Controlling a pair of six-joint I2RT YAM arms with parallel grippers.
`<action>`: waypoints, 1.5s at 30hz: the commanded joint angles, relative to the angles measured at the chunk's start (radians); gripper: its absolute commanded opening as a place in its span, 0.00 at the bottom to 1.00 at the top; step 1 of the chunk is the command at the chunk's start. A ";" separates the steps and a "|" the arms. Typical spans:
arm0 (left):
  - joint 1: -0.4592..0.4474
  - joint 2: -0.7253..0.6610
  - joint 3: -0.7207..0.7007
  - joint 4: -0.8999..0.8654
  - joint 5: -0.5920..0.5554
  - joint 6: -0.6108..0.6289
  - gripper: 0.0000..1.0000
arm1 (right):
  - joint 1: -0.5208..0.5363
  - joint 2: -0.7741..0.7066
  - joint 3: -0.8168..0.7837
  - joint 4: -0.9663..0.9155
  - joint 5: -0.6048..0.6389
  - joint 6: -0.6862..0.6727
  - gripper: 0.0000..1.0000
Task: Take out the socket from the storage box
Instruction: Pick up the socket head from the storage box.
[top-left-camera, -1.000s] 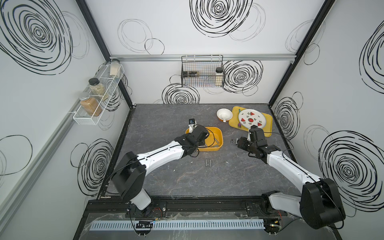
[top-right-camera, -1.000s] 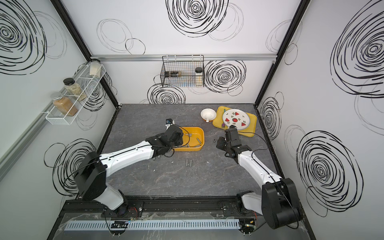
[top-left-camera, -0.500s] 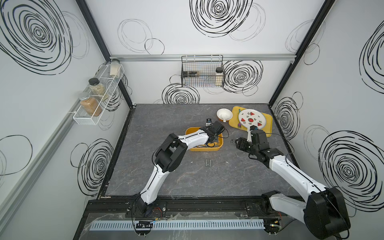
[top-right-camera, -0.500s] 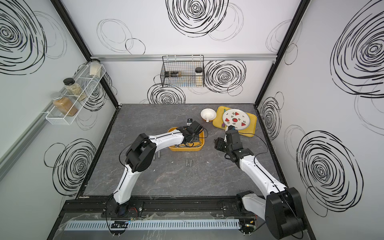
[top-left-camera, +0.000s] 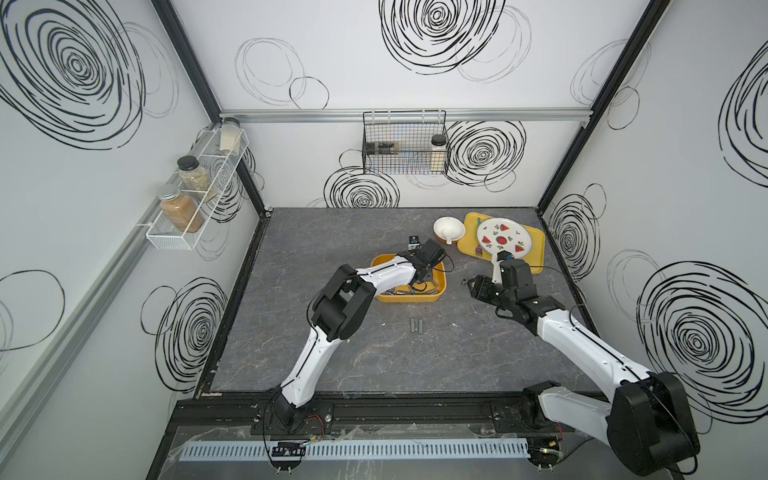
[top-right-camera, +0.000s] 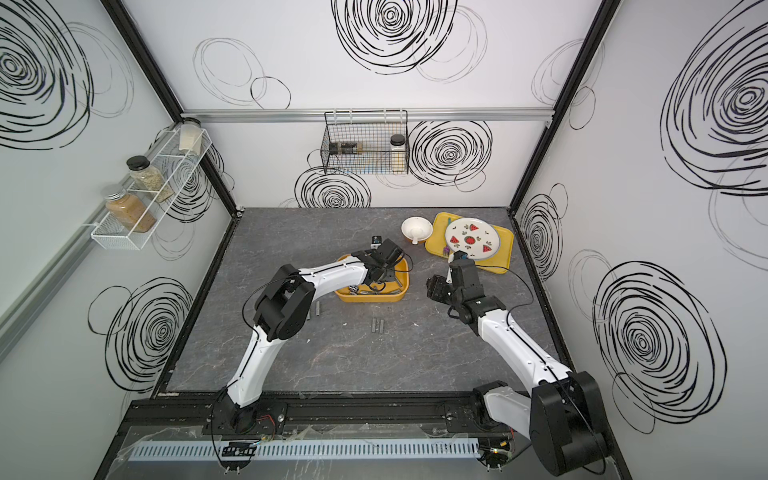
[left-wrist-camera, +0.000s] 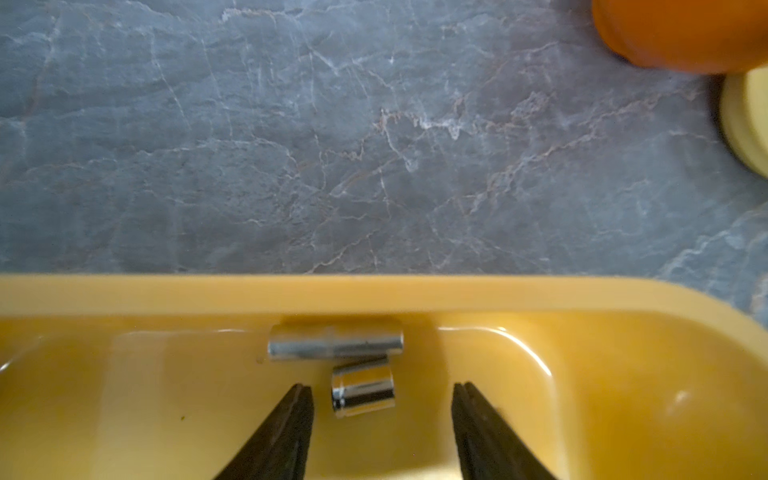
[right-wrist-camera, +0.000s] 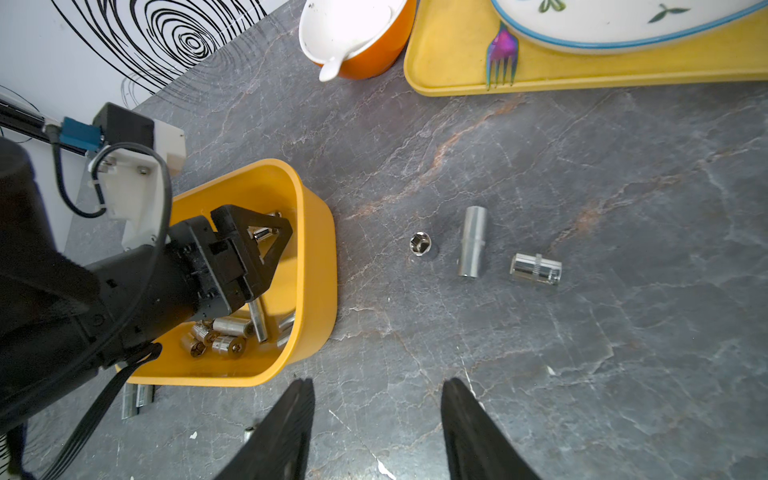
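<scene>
Reaching down with elbow raised, the left arm holds the left gripper inside the deep yellow-orange plastic storage box; jaws apart, nothing held. A short chrome steel socket lies between its fingertips, inside the box. Beside the box the right gripper hovers, released and empty. In both top views the left arm hides those fingertips and the socket.

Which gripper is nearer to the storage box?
Left. The left gripper is inside the storage box, open around a short socket; the right gripper is outside it, over the table.
</scene>
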 joint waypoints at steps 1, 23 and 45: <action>0.017 0.032 0.031 0.000 0.009 0.008 0.58 | 0.006 0.010 -0.001 0.014 -0.001 -0.004 0.54; 0.024 -0.014 -0.008 0.019 0.034 0.034 0.18 | 0.006 0.033 0.001 0.018 -0.004 -0.004 0.54; 0.122 -0.679 -0.618 0.103 -0.101 0.024 0.16 | 0.008 0.046 0.001 0.027 -0.013 -0.004 0.54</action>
